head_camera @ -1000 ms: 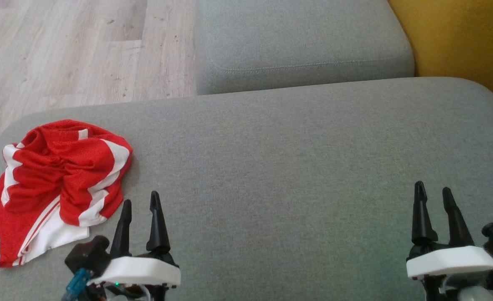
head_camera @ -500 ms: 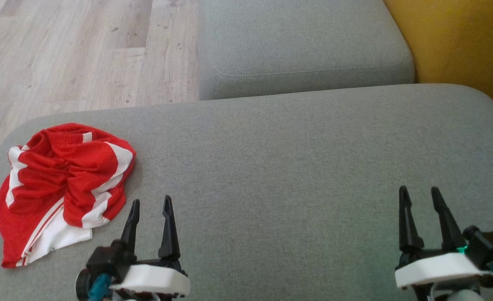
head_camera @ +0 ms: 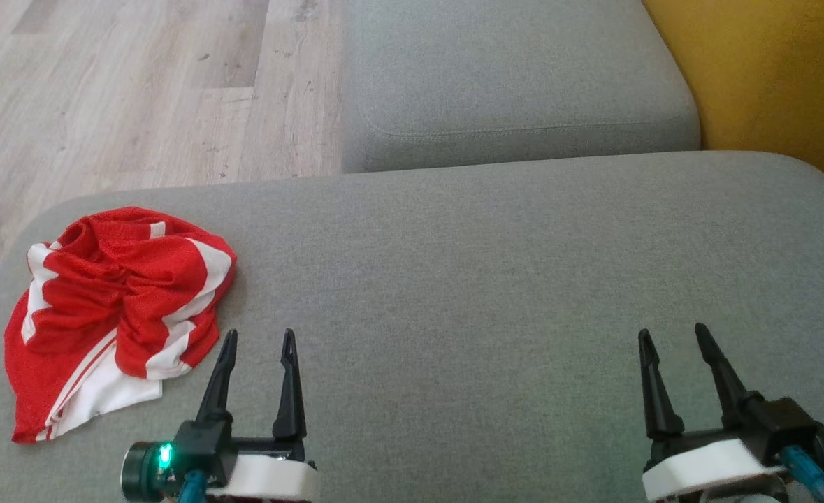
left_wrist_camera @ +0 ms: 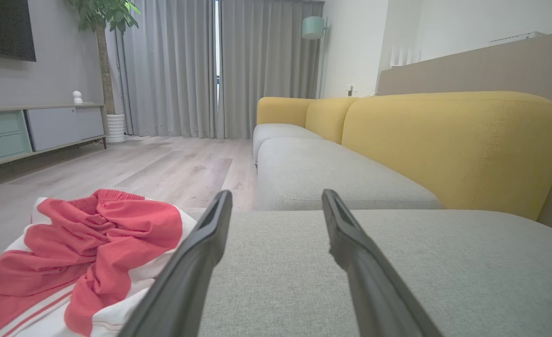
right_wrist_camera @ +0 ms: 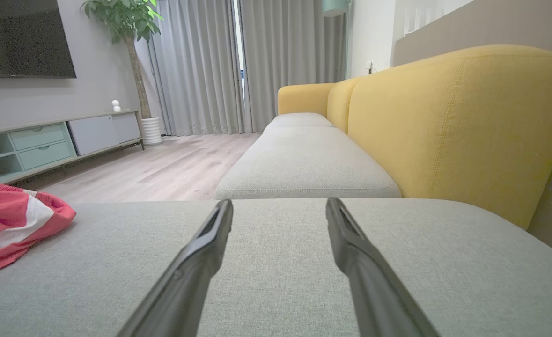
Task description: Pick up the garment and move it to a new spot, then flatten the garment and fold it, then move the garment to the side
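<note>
Head view, itemised.

- Garment (head_camera: 114,314): red with white stripes and panels, crumpled in a heap. It lies on the left end of the near grey seat cushion (head_camera: 488,279), close to its rounded corner.
- Left end effector (head_camera: 259,337): fingers spread wide, nothing held, tips just beside the garment's right edge.
- Right end effector (head_camera: 671,332): fingers spread wide, nothing held, over bare cushion well apart from the garment.
- Second grey seat cushion (head_camera: 516,70): beyond the first.
- Yellow backrest (head_camera: 768,70): upper right.
- Wood floor (head_camera: 139,91): upper left.

Left wrist view: the garment lies to the left of the fingers.
</note>
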### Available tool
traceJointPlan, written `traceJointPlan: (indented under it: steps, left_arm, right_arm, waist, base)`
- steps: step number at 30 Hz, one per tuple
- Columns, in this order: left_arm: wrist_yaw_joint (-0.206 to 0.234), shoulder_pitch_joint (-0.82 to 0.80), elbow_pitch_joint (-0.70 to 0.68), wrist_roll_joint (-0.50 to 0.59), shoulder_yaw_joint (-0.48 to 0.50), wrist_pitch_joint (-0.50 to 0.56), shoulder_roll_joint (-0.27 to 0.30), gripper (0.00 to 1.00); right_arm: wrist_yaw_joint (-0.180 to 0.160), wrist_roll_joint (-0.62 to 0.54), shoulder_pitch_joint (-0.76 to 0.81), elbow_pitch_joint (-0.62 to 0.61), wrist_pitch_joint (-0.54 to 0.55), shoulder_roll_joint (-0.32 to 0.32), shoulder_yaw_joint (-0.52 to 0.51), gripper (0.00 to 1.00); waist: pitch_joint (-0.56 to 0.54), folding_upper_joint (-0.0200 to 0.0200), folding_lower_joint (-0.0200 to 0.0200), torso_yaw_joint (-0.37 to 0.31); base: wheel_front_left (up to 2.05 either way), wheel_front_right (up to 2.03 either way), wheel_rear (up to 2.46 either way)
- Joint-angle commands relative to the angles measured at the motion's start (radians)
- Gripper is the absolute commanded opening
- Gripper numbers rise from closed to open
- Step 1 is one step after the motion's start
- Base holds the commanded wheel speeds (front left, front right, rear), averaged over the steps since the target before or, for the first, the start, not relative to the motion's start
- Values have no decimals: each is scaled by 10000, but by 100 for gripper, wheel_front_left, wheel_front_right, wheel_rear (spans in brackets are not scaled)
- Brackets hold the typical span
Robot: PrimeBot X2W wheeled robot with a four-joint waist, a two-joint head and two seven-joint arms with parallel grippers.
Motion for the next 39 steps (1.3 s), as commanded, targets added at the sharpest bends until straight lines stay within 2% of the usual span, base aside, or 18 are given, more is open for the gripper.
traceJointPlan:
  steps: [1, 7, 21, 29, 34, 39]
  left_arm:
    - [43, -262, -379, 344, 194, -156, 43, 100]
    - [155, -185, -92, 919, 161, -327, 49, 100]
    - [-211, -299, 600, 743, 450, -327, 49, 100]
    - [-51, -244, 601, 780, 452, -327, 49, 100]
    - [170, -234, 393, 749, 597, -327, 49, 100]
    - [-42, -335, 490, 833, 798, -327, 100, 100]
  right_arm:
    - [71, -276, -182, -222, -176, -136, 289, 100]
    - [79, -613, -125, 79, -348, -141, 359, 100]
    - [79, -421, -136, 496, -348, -141, 395, 100]
    - [79, -442, -145, 518, -348, -141, 528, 100]
    - [79, -251, -180, 424, -348, -141, 602, 100]
    - [79, 8, -247, 83, -348, -141, 663, 100]
  waist:
    - [-29, 0, 0, 5]
    - [-90, 0, 0, 8]
    - [-110, 0, 0, -18]
    - [-22, 0, 0, -12]
    - [135, 0, 0, 367]
    - [387, 0, 0, 1152]
  base:
    - [0, 0, 0]
    - [0, 0, 0]
    - [0, 0, 0]
    - [0, 0, 0]
    - [0, 0, 0]
    - [0, 0, 0]
